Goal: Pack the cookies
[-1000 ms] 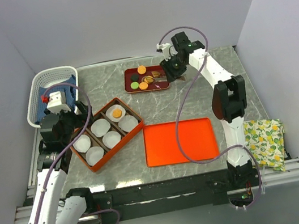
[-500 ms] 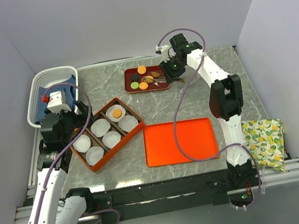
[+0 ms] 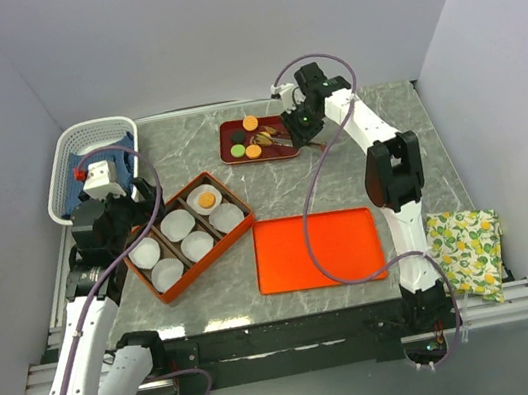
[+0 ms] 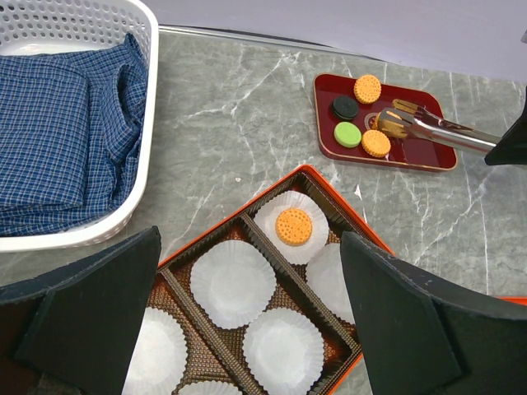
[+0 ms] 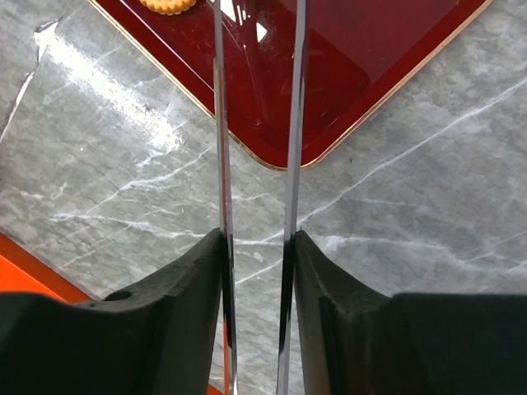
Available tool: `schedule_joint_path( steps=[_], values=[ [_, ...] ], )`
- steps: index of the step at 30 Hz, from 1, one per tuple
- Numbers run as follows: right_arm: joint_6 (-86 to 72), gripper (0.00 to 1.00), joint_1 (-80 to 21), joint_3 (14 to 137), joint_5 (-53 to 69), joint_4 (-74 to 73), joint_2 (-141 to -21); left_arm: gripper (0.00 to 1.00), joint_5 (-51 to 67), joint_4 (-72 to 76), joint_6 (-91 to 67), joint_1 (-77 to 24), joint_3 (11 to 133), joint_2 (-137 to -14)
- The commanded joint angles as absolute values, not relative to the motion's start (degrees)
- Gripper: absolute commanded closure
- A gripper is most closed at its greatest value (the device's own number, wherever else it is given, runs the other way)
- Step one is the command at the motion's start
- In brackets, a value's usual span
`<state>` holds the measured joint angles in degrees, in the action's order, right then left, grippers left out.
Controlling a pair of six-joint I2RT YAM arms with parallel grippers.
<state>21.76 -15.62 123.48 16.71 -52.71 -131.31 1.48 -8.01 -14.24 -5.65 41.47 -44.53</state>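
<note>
A dark red tray [image 3: 281,149] at the back holds cookies: an orange one [image 3: 249,122], a black one [image 3: 237,137], a green one [image 3: 237,150] and another orange one [image 3: 252,152]. My right gripper [image 3: 302,122] is shut on metal tongs [image 4: 436,132]. The tong tips reach over the tray around a further orange cookie [image 4: 389,122]. The tong arms [image 5: 218,123] stand slightly apart in the right wrist view. One orange cookie [image 3: 207,200] lies in a paper cup in the orange box [image 3: 195,270]. My left gripper [image 4: 247,329] is open and empty above that box.
The box holds several empty white paper cups [image 4: 233,282]. A flat orange lid [image 3: 318,249] lies in front of the right arm. A white basket [image 3: 83,147] with a blue checked cloth [image 4: 58,132] stands at the back left. A lemon-print cloth [image 3: 467,250] lies at the right.
My right gripper has come down a little, and the tongs are still over the red tray by the cookies. The left arm has not moved.
</note>
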Motion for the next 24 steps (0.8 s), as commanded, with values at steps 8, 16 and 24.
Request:
schedule_joint_path(
  steps=[8,16,24],
  values=[
    [21.27,0.72,-15.82,120.76,16.79,-49.75,-123.76,0.04,1.67,-6.42,-13.54,-5.54,42.01,-44.03],
    [21.01,0.76,-15.91,116.46,17.75,-48.08,-117.96,0.04,1.76,-6.5,-13.62,-5.54,42.01,-43.77],
    [22.93,0.77,-17.31,105.76,22.84,-45.97,-108.47,0.03,1.76,-6.42,-13.62,-5.54,42.01,-43.51]
  ],
)
